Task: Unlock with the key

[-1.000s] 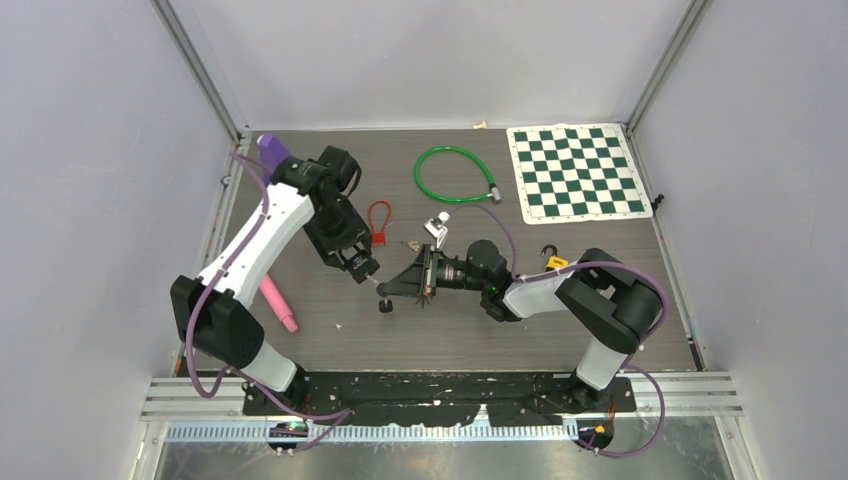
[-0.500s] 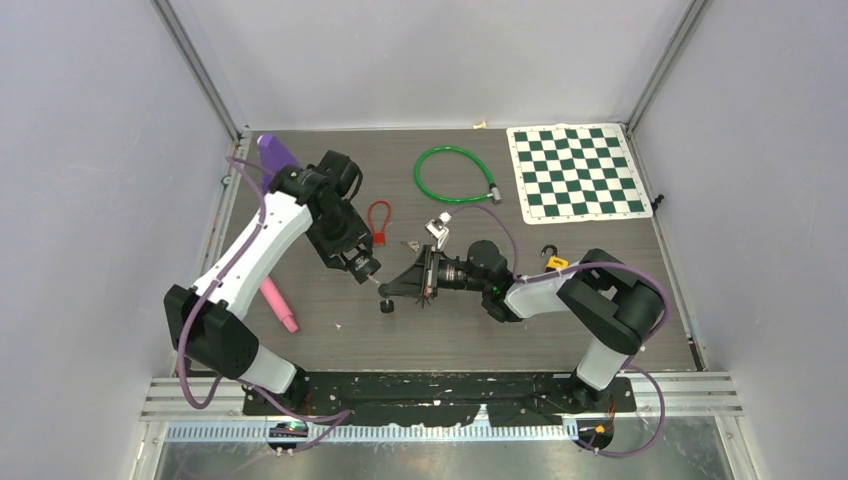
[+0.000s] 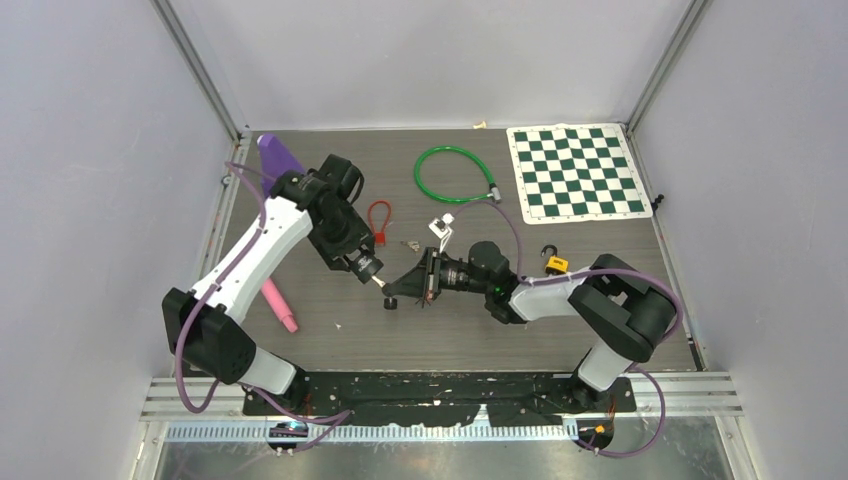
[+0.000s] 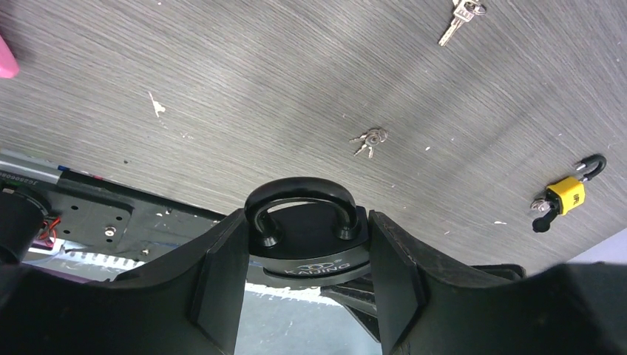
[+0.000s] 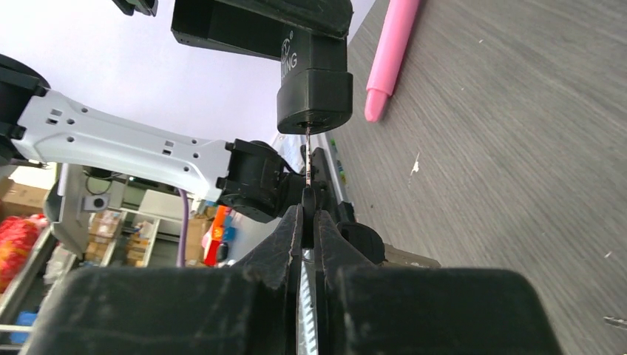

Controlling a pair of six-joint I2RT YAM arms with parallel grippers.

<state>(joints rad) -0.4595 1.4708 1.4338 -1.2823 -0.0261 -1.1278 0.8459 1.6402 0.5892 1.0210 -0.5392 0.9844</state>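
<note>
Two arms are meeting over the middle of the bench [image 3: 460,338], a little toward its near edge. The left gripper [image 4: 307,222] is clamping the black padlock [image 4: 314,260] by its sides. The shackle is pointing away from the right gripper and the keyhole end is facing the other arm, so the lock is hanging clear of the bench rather than lying on it. The right gripper [image 5: 307,211] is pinching the key [image 5: 306,159] with its jaws almost touching, and the thin blade is reaching up to the keyhole in the padlock's underside. Over the last second the left arm has been drawing its wrist inward and carrying the lock toward the key tip, while the right arm has been pushing its elbow out toward the right edge. Seen from above, the gap between lock and key is closing to nothing. That is suggesting alignment is ending and insertion is beginning, though how deep the blade is sitting cannot be told. Turning is probably coming next, and any tilt between blade and keyhole is risking a jam. Meanwhile a small yellow padlock [image 4: 566,196] and some loose keys [image 4: 370,139] are lying well apart on the bench.
</note>
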